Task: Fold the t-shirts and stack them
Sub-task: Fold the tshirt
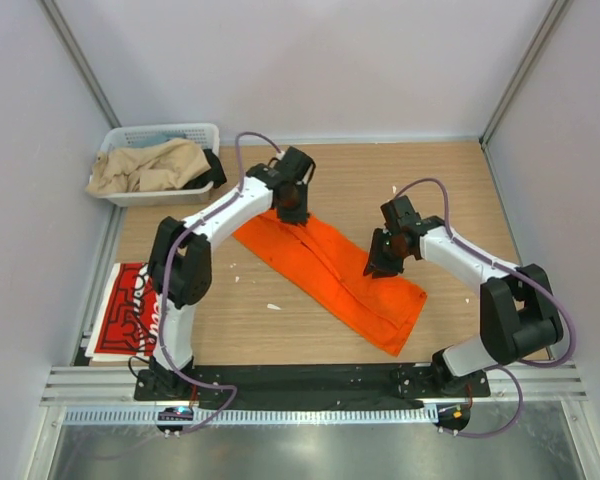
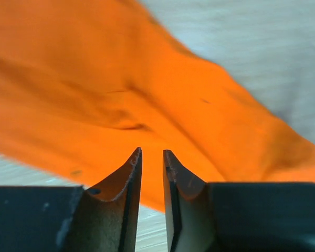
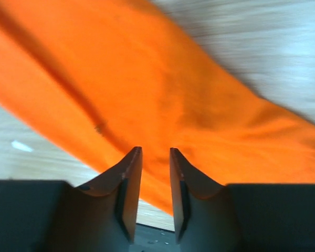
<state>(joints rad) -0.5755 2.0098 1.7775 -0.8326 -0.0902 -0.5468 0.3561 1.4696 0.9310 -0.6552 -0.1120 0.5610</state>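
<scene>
A red t-shirt (image 1: 120, 300) with white lettering lies flat to the near left of the orange t-shirt (image 1: 330, 272), well apart from it, at the left edge of the wooden table (image 1: 280, 335) and partly hidden behind the left arm. The orange t-shirt lies in a long band on the wood, running diagonally from its near right end to its far left end. The right gripper (image 1: 382, 264) points down over the band's near right half. The right wrist view shows its jaws parted by a narrow slit above the orange cloth, with nothing seen pinched between them. The left gripper (image 1: 292, 208) points down at the band's far left end, its jaws likewise a narrow slit apart over the cloth and holding nothing that can be seen. Farther off, to the far left of the orange t-shirt, a white slatted basket (image 1: 205, 131) holds crumpled beige cloth (image 1: 150, 166)
</scene>
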